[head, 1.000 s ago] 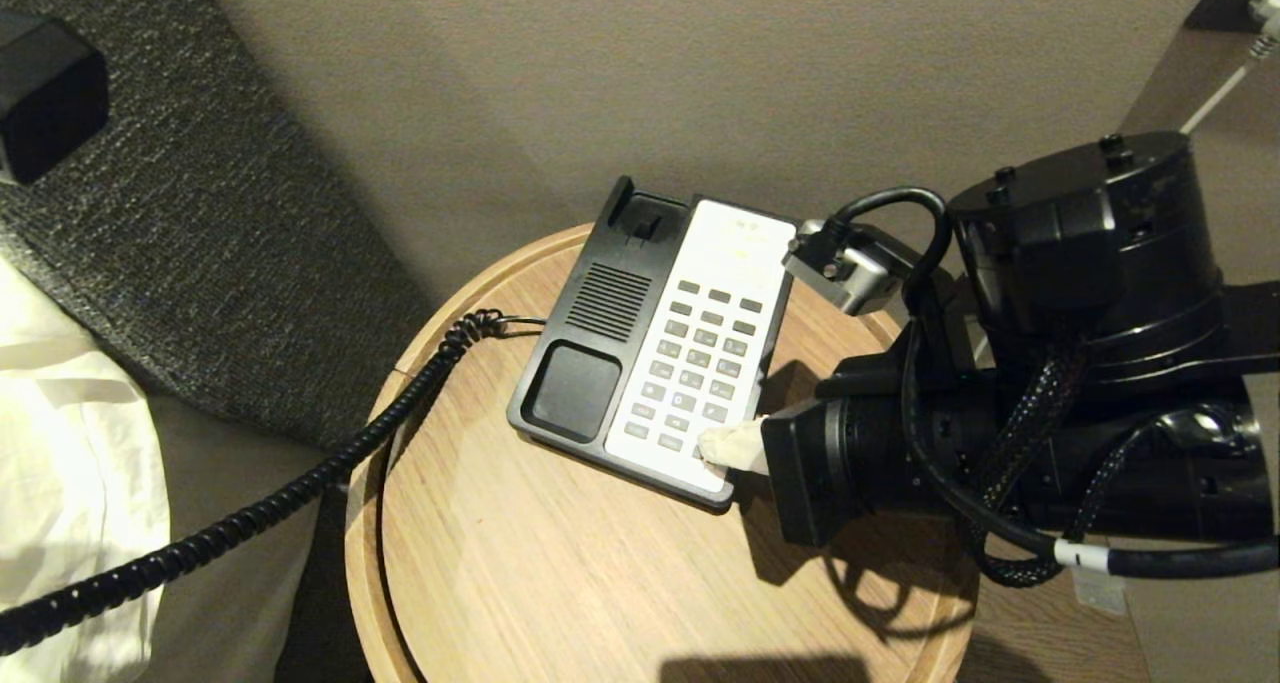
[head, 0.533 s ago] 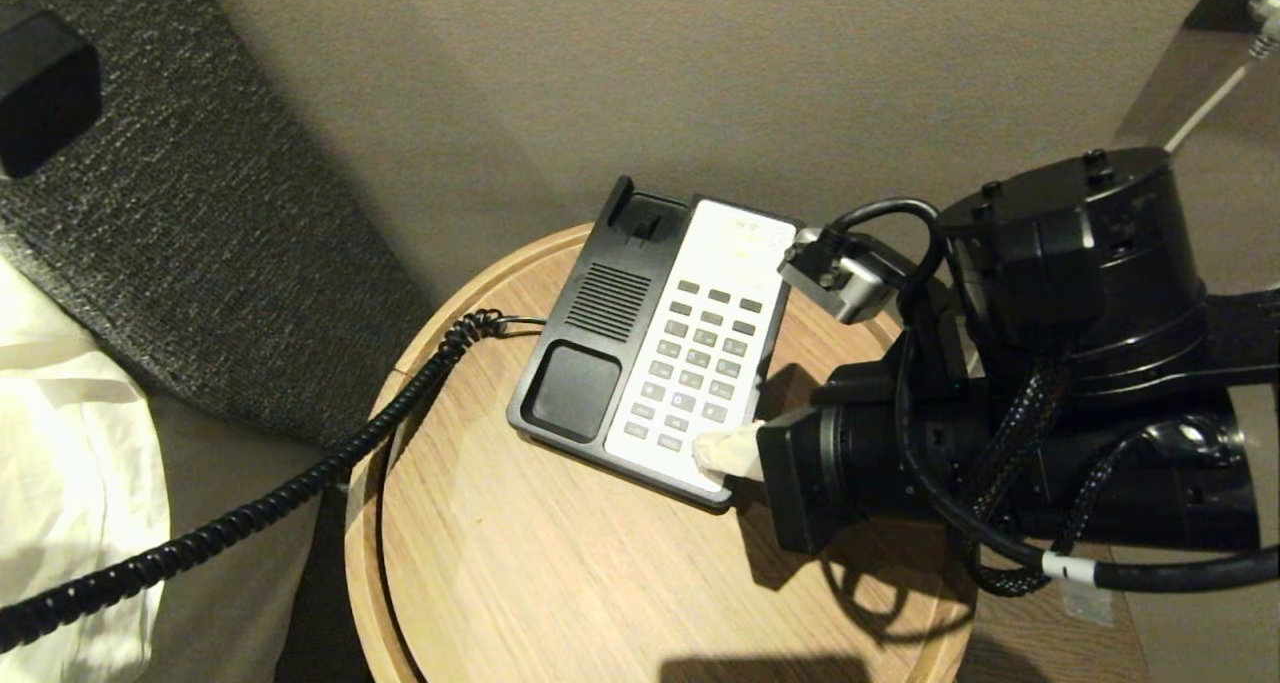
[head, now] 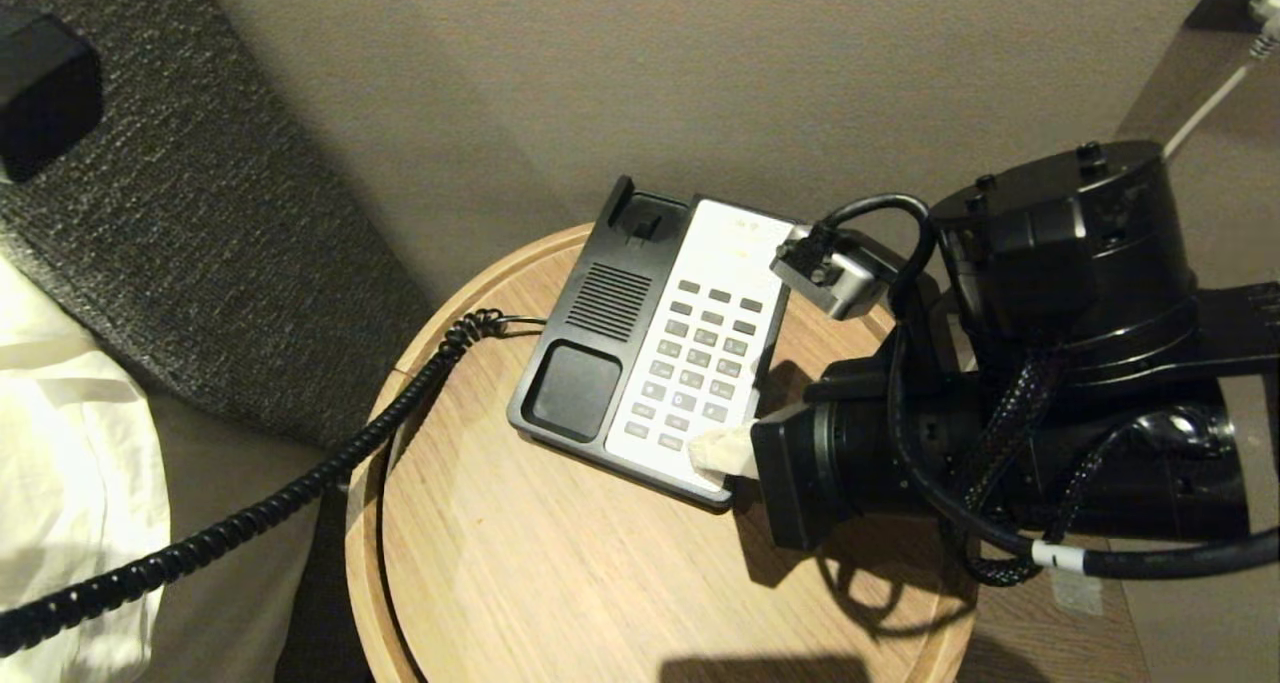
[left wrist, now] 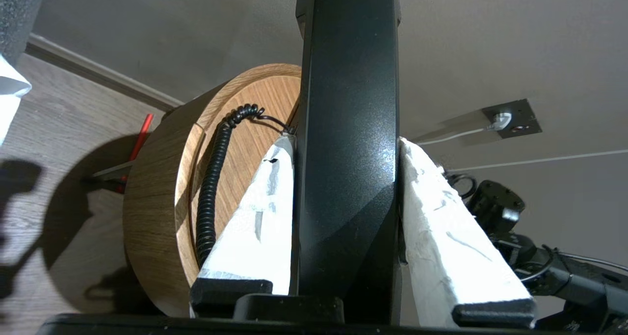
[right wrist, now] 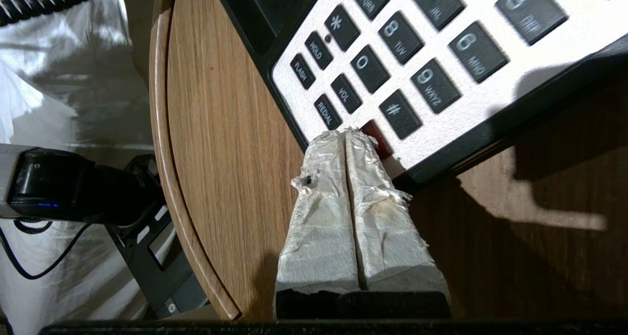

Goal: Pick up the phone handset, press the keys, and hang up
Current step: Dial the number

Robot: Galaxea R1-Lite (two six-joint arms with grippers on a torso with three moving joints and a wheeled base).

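A: Where was the handset (left wrist: 346,143), going by the phone base (head: 640,353)?

B: Off it. The left gripper (left wrist: 346,148) pinched the black handset between its two white-wrapped fingers (left wrist: 260,227), well away from the base and out to the side of the round wooden table (head: 520,563). The cradle on the base's black half sat bare.

A: And the cord (head: 300,493)?

B: It ran from the base's near-left side, curled over the table's rim and dropped away past the white bedding (head: 70,443) on the left.

A: The other arm?

B: The right gripper (right wrist: 347,136) had its wrapped fingers pressed together with nothing between them. The tips sat on the bottom edge of the white faceplate, at the lowest row of the keys (right wrist: 392,65), partly covering a dark red button (right wrist: 380,138) beside the hash key.

A: Anything in the way?

B: In the head view, the right arm's bulky black wrist (head: 1000,443) and its cables hung over the table to the right of the base and threw a shadow across the wood. A silver connector block (head: 830,273) on that arm overlapped the base's upper right corner.

A: Around the base otherwise?

B: A beige wall behind it, a dark textured headboard (head: 200,233) to its left, and a wall socket with a white plug (left wrist: 500,119) off to the right.
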